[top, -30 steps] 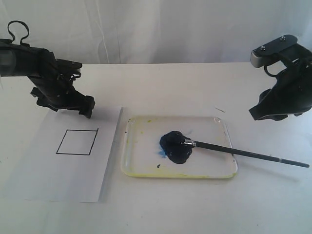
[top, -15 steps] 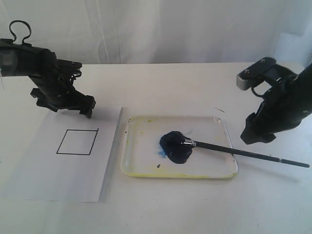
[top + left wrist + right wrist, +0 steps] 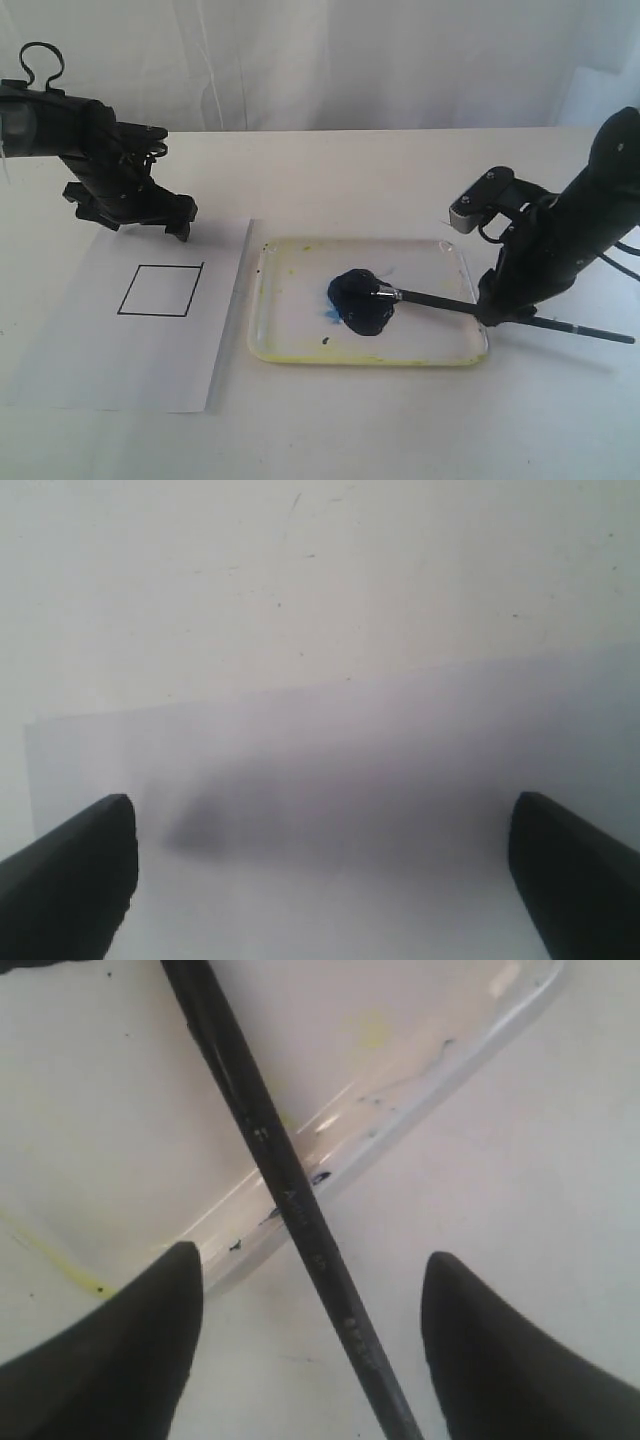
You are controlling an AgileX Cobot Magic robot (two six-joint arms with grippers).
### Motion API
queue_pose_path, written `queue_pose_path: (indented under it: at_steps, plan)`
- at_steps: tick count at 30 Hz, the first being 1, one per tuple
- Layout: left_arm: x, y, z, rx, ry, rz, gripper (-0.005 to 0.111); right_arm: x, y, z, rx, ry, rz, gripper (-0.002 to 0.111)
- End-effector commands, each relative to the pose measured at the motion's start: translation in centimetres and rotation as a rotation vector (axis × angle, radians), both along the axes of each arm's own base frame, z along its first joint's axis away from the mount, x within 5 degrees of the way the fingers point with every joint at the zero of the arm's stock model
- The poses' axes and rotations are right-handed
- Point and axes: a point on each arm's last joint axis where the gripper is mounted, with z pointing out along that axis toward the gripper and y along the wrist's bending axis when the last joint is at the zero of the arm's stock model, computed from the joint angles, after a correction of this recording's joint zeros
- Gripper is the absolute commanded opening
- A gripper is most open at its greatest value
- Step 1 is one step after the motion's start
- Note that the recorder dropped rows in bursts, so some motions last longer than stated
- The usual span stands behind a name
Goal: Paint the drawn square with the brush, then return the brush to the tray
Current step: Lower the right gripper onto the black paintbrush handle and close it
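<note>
White table (image 3: 350, 420): the brush (image 3: 432, 298), its handle lying left-to-right over the right rim of the tray (image 3: 290, 312), is straddled by the right claw (image 3: 492, 314), spread wide and empty.

Shallow whitish translucent plastic tray (image 3: 350, 357): yellow rim stains, dark blue paint blob (image 3: 356, 299). Long thin paintbrush (image 3: 436, 299): black handle. Small drawn square (image 3: 160, 290): black outline, white inside.

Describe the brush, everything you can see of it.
The brush is long and thin, with a black handle bearing faint lettering, a silver ferrule and bristles buried in the dark blue paint blob. It rests across the rim of the tray, its tail over the table. The open right tool straddles the handle without gripping it.
</note>
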Motion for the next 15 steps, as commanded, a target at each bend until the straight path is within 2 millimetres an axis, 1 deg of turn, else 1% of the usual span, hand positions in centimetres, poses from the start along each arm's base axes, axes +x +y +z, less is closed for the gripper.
queue_pose_path:
  at_steps: [1, 7, 15]
  plan:
    - [-1.0, 0.2, -3.1, 0.058, 0.141, -0.018, 0.105, 0.3, 0.0, -0.6, -0.006, 0.006, 0.004, 0.057]
    - [-1.1, 0.3, -3.1, 0.059, 0.145, -0.016, 0.105, 0.2, -0.3, -2.3, -0.069, 0.068, 0.059, 0.057]
    - [-1.1, 0.3, -3.1, 0.059, 0.145, -0.016, 0.105, 0.4, -0.6, -2.5, -0.109, 0.056, 0.091, 0.057]
